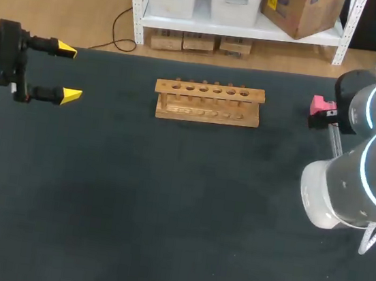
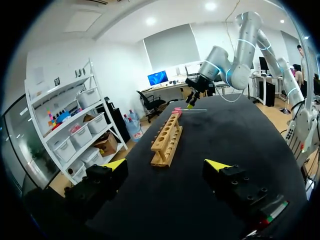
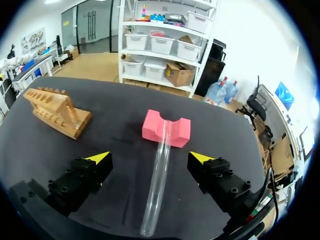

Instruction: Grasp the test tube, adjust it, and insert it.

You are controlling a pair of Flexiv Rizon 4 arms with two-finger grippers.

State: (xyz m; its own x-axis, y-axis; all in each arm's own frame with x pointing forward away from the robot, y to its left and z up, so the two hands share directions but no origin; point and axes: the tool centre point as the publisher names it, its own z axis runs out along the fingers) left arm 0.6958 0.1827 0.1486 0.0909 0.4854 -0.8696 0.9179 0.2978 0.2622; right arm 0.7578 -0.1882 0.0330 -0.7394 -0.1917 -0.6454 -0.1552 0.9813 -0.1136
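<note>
- Clear glass, the test tube (image 3: 159, 175) lies on the dark table (image 1: 165, 213) at my right side; its far end rests in the notch of a pink block (image 3: 166, 129), and the rest runs back toward the right wrist
- Right gripper (image 3: 150, 158) hovers over the tube with its yellow-tipped fingers spread wide; the tube lies in the gap between them, apart from both, so nothing is gripped
- Left gripper (image 1: 68, 72) hangs over the table's left edge, fingers apart and empty; it points across the table toward the rack and is well away from the tube
- Wooden rack (image 1: 208, 102) stands upright near the table's far middle, well apart from the pink block; its row of holes along the top looks empty, as far as the head view shows
- Progress, as I judge it: no step is finished; the right gripper is lined up for the grasp but has not shut
- Left to do: shut on the tube; lift it off the block; turn it from lying to upright, perhaps with the left gripper's help; carry it to the rack and lower it into a hole
</note>
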